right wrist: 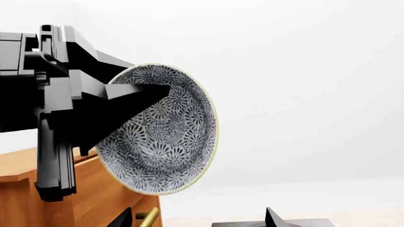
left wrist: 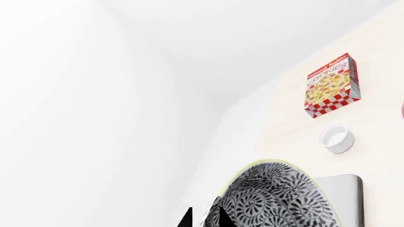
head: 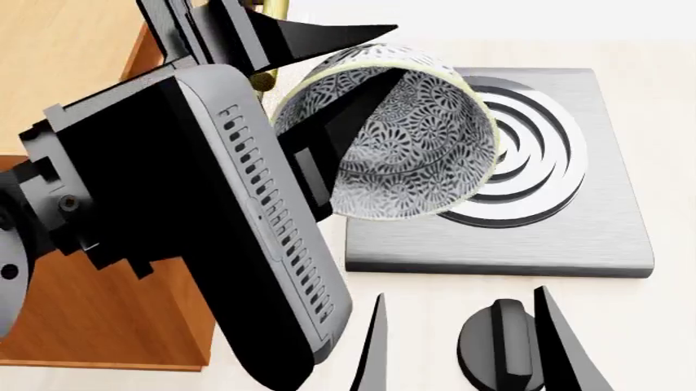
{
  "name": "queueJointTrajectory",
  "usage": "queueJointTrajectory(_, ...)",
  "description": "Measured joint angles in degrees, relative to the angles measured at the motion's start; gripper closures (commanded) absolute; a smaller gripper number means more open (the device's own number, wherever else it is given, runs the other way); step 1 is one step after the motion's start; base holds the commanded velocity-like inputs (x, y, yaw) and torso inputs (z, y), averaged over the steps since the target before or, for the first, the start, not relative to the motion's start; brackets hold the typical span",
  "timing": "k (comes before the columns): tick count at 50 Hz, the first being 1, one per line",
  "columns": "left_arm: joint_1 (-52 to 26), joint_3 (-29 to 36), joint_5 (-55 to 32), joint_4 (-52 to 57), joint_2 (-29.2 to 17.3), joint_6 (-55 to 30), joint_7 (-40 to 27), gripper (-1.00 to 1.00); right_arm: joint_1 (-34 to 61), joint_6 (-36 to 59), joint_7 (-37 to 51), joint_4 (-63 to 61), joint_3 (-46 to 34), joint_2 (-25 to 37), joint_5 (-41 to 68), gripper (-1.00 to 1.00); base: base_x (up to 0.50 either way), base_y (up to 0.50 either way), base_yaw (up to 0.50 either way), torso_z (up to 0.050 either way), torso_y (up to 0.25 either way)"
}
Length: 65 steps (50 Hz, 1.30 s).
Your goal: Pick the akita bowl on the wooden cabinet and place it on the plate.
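Carry step in hand — the left pincer (head: 326,98) is clamped on the rim of the akita bowl (head: 403,155), one finger inside the bowl, the other outside. The bowl is lifted off the wooden cabinet (head: 65,73) and hangs tilted on its side, its patterned inside facing the head camera, in the air over the near-left part of the square metal stove plate (head: 566,236) with its concentric rings. From the right wrist view the same grip shows: the bowl (right wrist: 167,132) is on edge, clear of the cabinet (right wrist: 94,198).

The right pincer (head: 462,342) sits low over the pale tabletop (head: 435,326), fingers apart, holding nothing.

Only a sliver of the plate shows, at the right edge of the left wrist view, so its exact place cannot be told. The left wrist view also shows a cookies box (left wrist: 331,85), a small white cup (left wrist: 336,138) and the bowl (left wrist: 277,198) close in the foreground.

Next move, as a judgement: find the plate first, carry the bowl across above it, roll the wrist so the bowl comes level and mouth-up, then lower and let go — released at this tilt it would likely roll or tip.
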Motion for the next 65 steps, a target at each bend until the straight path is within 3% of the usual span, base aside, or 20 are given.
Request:
queueJointTrajectory(56,5.79,0.28,-5.87,13.44,-3.45,-5.54,1.20,1.00,0.24,-0.57,0.87,0.13,-0.36,0.77,0.11,-1.00,0.00,0.00,0.00,0.000,0.000)
queueJointTrajectory(57,5.82,0.21,-5.95,13.59,-3.49,-5.64,1.19,1.00,0.18,-0.74,0.86,0.16,-0.36,0.77,0.10,1.00,0.00,0.00,0.00,0.000,0.000)
queueJointTrajectory(65,6.09,-0.09,-6.27,14.11,-3.82,-5.81,1.01,1.00,-0.17,-1.82,0.92,0.40,-0.06,0.83,0.46,1.00,0.00,0.00,0.00,0.000,0.001)
